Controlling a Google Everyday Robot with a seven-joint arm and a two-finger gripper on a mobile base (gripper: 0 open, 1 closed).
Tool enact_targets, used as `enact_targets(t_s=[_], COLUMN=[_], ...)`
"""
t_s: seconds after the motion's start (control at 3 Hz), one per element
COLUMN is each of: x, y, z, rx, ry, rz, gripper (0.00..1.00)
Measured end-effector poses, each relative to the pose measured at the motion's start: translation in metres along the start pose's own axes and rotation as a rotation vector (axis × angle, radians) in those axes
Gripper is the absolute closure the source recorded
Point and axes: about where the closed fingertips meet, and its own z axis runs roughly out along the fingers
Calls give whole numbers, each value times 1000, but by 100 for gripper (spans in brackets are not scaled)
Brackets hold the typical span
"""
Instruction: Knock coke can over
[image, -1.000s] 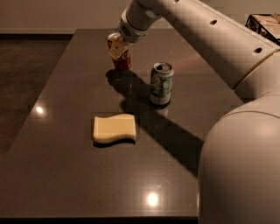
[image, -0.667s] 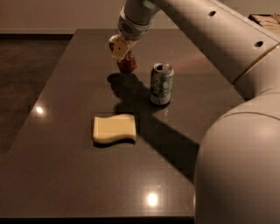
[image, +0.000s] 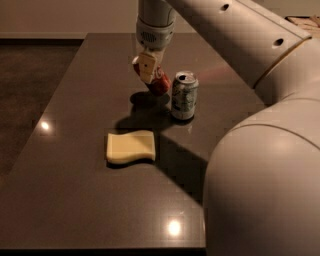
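In the camera view, the pale arm (image: 240, 35) comes in from the right foreground, rises across the upper right corner and bends down over the far middle of the dark table (image: 75, 200). Its wrist points almost straight down. The gripper (image: 148, 69) hangs below the wrist, just left of the silver-and-green can (image: 184, 96). One flat, pale finger (image: 146, 66) lies across the front of the coke can (image: 160, 84), and the claw looks clamped on it. The coke can is tilted steeply, with its top up to the left behind the finger and its lower end down to the right, very near the silver can's side. I cannot tell whether the two cans touch. A dark shadow lies on the table under the coke can. A yellow sponge (image: 130, 147) lies flat nearer the camera, well apart from both cans.

A second ago the coke can stood upright under the gripper, farther from the silver can. Since then it has tipped and moved closer to that can. The silver can and the sponge have stayed where they were.
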Motion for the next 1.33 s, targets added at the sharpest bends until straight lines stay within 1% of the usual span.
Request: enact_targets(t_s=[0.33, 0.67, 1.0, 1.33], x=[12, 17, 21, 21], y=[25, 52, 69, 80], z=[0, 3, 9, 14], rx=[-27, -54, -71, -82], ry=[109, 185, 239, 267], rz=[-106, -212, -287, -347], gripper=[84, 61, 36, 14])
